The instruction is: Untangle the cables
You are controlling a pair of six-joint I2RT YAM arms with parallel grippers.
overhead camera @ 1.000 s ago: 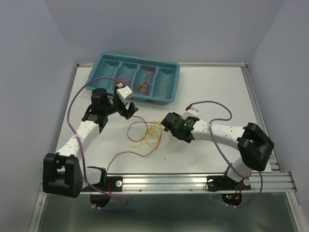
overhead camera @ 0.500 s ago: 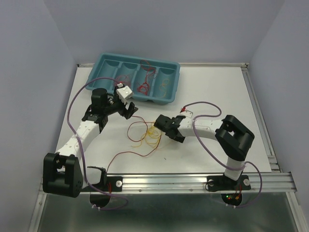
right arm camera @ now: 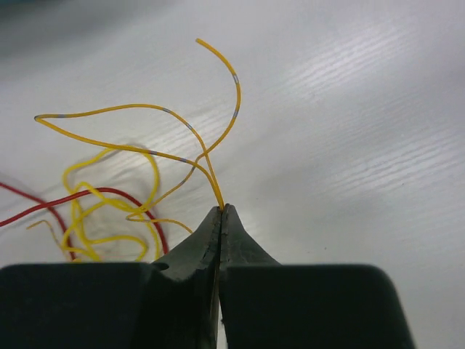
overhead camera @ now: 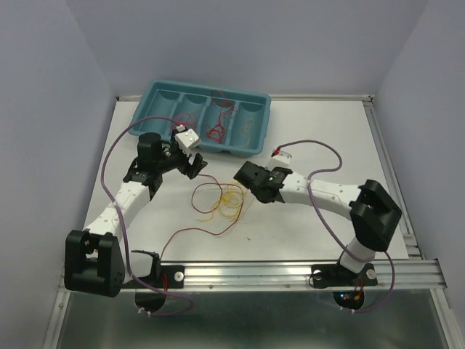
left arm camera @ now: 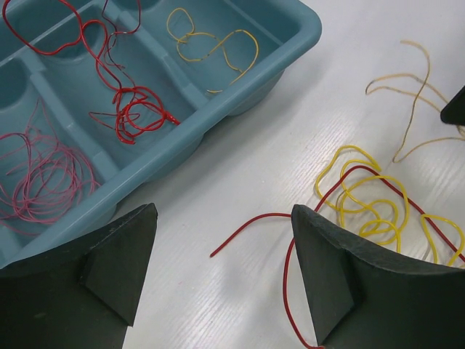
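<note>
The loose cables (overhead camera: 221,203) lie tangled mid-table: a curly yellow one (left arm camera: 363,196), a long red one (left arm camera: 247,225) and a thin orange one (right arm camera: 145,109). My right gripper (right arm camera: 221,209) is shut on the orange cable, which fans up out of the jaw tips. From above, the right gripper (overhead camera: 241,182) sits at the tangle's right edge. My left gripper (left arm camera: 225,269) is open, well above the table with the red cable's free end in view between its fingers (left arm camera: 120,254), touching nothing. In the top view the left gripper (overhead camera: 190,163) sits upper left of the tangle.
A teal divided tray (overhead camera: 156,91) stands at the back left, holding dark red, red and yellow wires in separate compartments; its near corner (left arm camera: 305,33) is close to the left gripper. Purple arm cables (overhead camera: 320,156) loop above both arms. A metal rail (overhead camera: 290,273) runs along the near edge.
My right gripper went from open to shut, clamping the orange cable at the tangle's right edge, and its arm shifted. The left arm has not moved.
</note>
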